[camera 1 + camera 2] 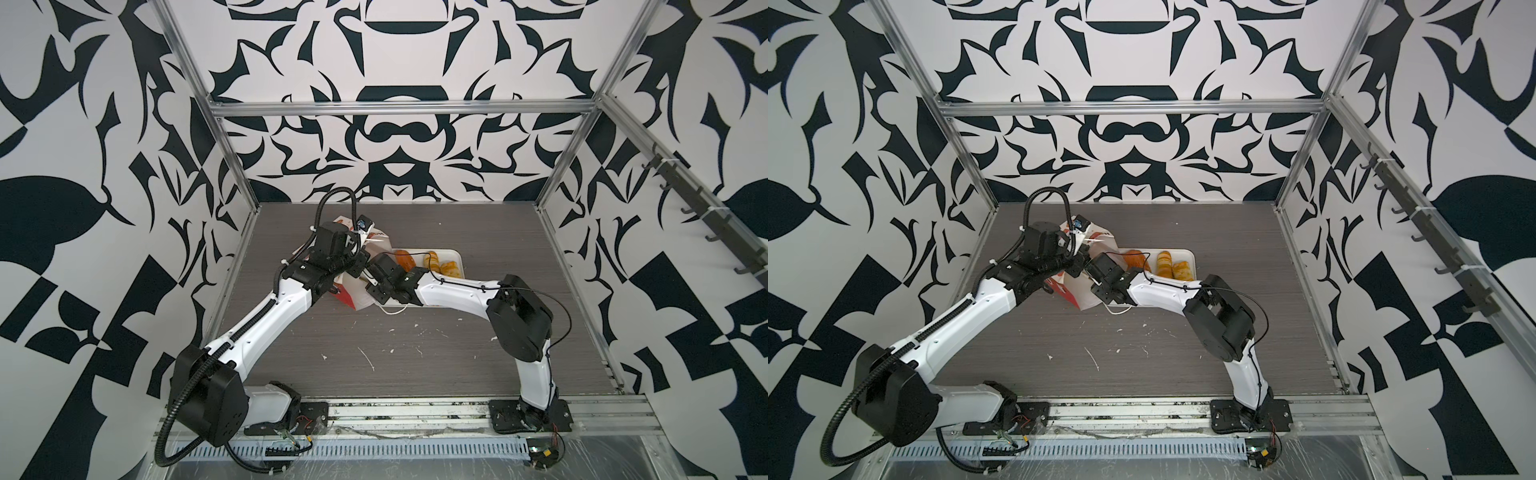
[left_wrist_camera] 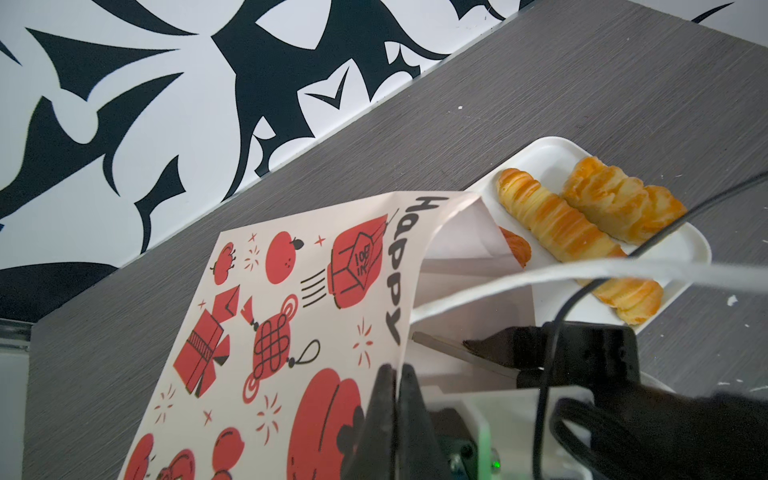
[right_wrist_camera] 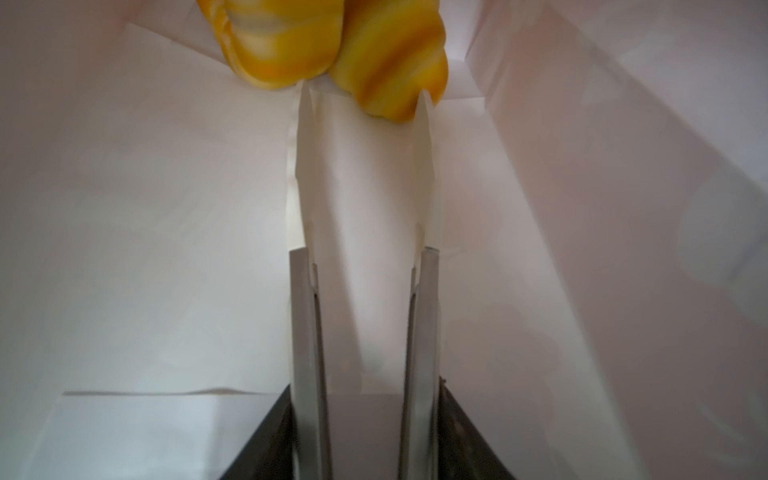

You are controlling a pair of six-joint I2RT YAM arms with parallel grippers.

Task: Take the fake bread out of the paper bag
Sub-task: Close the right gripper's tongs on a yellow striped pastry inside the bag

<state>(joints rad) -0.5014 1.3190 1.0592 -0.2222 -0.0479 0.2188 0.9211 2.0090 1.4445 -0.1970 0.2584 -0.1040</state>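
Left hand (image 2: 394,372): clenched on the rim of the paper bag (image 2: 291,324). The bag is pale paper printed with red and black motifs, white inside. It lies tilted on the table (image 2: 582,83), its mouth at the end of the white tray (image 2: 540,151).

Right hand (image 3: 365,93): I have it inside the bag, jaws apart and gripping nothing, tips at two glossy yellow-orange pieces of fake bread (image 3: 286,41).

On the tray: a twisted stick (image 2: 557,232), a lumpy loaf (image 2: 619,203) and a third piece partly hidden by the bag.

Paper bag (image 2: 291,311): matt printed paper, creased. Fake bread (image 2: 548,220): glossy, smooth. Tray (image 2: 552,145): smooth white. Table (image 1: 415,353): matt grey woodgrain.
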